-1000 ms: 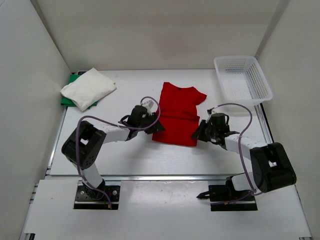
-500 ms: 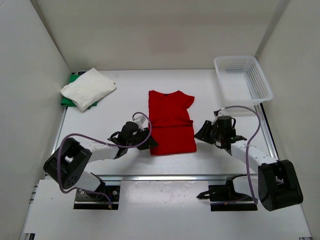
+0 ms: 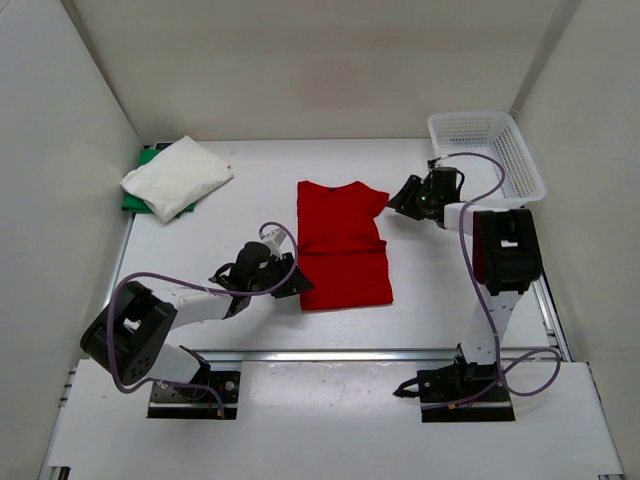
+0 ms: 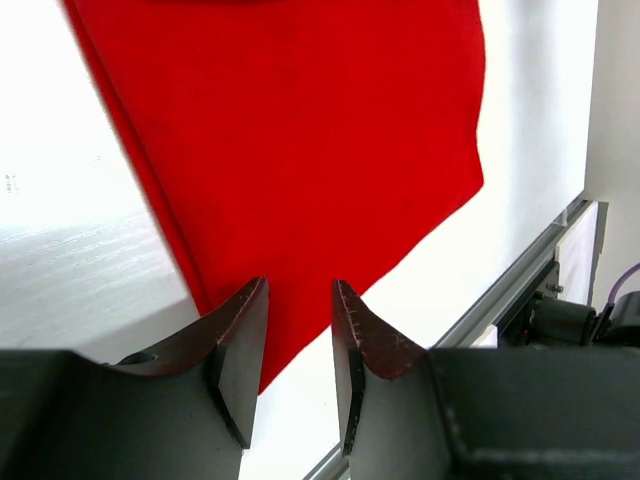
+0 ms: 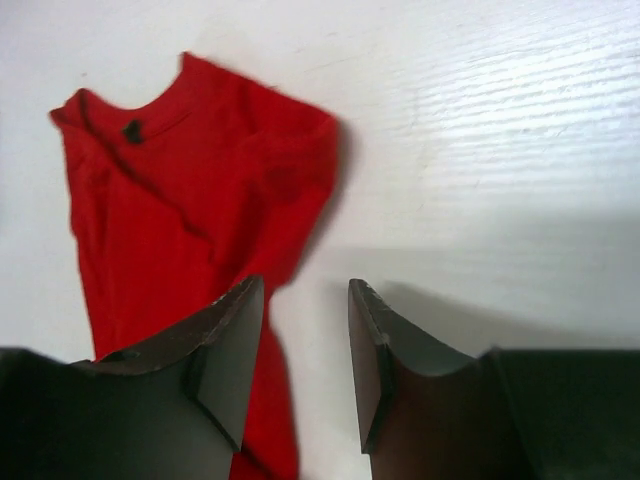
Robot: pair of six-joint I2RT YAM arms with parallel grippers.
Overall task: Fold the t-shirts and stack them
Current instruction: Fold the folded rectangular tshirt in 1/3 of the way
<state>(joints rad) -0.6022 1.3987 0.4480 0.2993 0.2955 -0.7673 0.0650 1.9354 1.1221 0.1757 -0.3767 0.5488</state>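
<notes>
Left arm crouches at the red t-shirt, right arm stands upright near it, both jaws parted.

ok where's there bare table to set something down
Bare: the far strip between the white t-shirt and the basket, and the near-right patch beside the red t-shirt. Crowded: both sides of it, with the left pincer and right pincer close by.

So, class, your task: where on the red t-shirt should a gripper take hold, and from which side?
Grip the red t-shirt at its near-left hem corner, coming from the left. It lies flat on the table, so only an edge offers cloth to pinch, and the left gripper sits open right at that corner.
</notes>
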